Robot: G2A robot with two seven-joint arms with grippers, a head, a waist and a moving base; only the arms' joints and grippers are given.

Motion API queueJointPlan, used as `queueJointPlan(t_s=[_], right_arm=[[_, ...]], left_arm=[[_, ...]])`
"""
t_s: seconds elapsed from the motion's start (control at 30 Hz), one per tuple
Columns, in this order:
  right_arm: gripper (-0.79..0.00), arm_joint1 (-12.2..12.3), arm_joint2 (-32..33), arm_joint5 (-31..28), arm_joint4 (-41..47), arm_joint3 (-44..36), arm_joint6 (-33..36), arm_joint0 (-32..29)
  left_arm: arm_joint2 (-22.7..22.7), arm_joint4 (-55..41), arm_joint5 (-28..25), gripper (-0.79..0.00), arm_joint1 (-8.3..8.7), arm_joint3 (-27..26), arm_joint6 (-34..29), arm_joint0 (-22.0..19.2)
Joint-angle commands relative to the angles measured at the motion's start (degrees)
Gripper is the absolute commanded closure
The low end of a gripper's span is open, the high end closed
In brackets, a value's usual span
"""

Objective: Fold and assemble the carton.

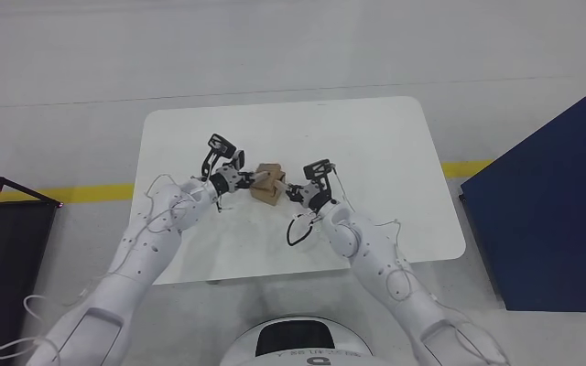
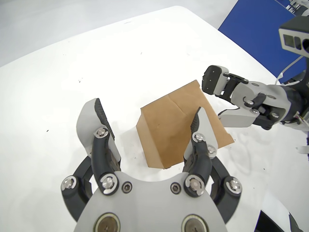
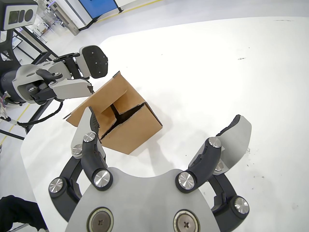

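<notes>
Two arms of mine meet near the middle of the white table (image 1: 366, 137). My left claw (image 2: 148, 105) is spread wide, with one finger at the edge of the small brown carton (image 2: 169, 126) and the other clear of it. The carton rests on the table between my claws. Its end flaps are folded in with dark gaps between them, and that end faces my right claw (image 3: 163, 113). My right claw also gapes wide, one finger just beside the flapped end.

Counted: 1 brown cardboard carton (image 1: 269, 183); 2 robot hands, i.e. left hand (image 2: 148, 107) and right hand (image 3: 164, 115); 1 white counter (image 1: 366, 137).
</notes>
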Motion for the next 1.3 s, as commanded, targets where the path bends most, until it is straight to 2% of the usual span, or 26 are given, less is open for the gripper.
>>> queueJointPlan(t_s=[0.0,0.47,1.27], right_arm=[[-0.785,-0.04,-0.12,0.35,-0.2,0.2,0.19,0.08],[-0.785,-0.57,-0.88,0.93,0.43,2.75,1.38,1.64],[-0.785,-1.61,-1.98,2.62,1.01,6.48,1.69,4.02]], left_arm=[[0.26,0.03,0.07,-0.637,-0.13,-0.01,-0.06,-0.09],[0.74,0.47,0.08,-0.591,-0.63,1.0,-0.33,-0.58],[2.6,1.44,-0.08,-0.585,-1.94,4.76,-0.66,-2.78]])
